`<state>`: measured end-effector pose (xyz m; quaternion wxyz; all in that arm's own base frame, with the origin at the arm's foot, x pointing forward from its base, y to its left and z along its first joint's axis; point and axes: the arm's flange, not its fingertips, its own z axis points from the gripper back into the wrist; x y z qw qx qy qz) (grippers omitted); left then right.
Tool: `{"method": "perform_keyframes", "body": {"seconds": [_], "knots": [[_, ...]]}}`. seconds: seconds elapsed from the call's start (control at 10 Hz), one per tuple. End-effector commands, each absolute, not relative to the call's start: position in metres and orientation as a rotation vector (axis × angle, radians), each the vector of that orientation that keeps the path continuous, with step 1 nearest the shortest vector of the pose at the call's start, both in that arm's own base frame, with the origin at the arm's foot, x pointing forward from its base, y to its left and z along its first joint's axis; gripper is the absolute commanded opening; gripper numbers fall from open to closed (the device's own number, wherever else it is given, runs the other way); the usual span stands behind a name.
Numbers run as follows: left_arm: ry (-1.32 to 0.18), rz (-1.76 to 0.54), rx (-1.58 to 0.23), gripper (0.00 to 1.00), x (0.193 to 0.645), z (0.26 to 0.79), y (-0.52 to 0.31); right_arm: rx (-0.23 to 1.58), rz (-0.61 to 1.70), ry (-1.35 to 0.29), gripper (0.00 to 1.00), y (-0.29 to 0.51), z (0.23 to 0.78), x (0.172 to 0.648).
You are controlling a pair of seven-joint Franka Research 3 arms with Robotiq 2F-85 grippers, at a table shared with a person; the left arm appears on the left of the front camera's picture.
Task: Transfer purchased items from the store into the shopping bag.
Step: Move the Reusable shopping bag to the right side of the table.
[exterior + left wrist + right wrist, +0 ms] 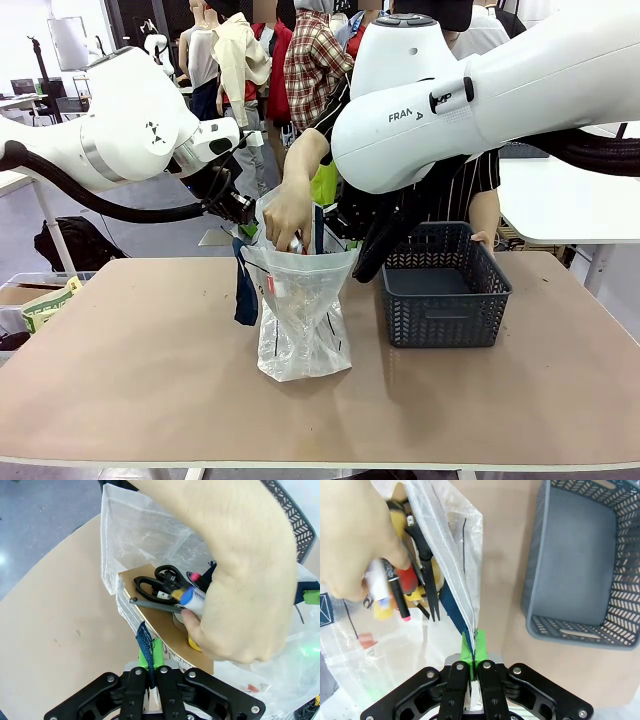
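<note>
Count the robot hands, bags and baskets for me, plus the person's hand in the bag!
Robot hands: 2, the left hand and the right hand, each shut on the shopping bag
Shopping bags: 1
Grey basket: 1
The person's hand in the bag: 1
Total: 5

The shopping bag (300,330) is thin translucent plastic film, crinkled and glossy, with handles (146,647) of dark blue woven cloth. The store (445,300) is matt dark grey moulded plastic. The table (130,350) has a smooth, matt brown top, perhaps fibreboard. The scissors (145,584) have glossy black plastic grips, backed by plain brown card (160,622). The left hand (151,656) is matt black with dull green pads (158,652).
</note>
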<state>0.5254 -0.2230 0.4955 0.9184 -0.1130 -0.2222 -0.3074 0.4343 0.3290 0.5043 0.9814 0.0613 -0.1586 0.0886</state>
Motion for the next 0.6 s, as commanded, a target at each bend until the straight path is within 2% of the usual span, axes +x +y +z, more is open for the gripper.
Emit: {"method": "perform_keyframes", "body": {"seconds": [0.0,0.5], "knots": [[-0.457,-0.632,-0.228,0.0,0.5257,0.4983,-0.2224,0.129,0.176,-0.319,0.0,0.3274,0.5051,0.4339],[-0.457,-0.632,-0.228,0.0,0.5257,0.4983,-0.2224,0.129,0.176,-0.319,0.0,0.3274,0.5051,0.4339]]}}
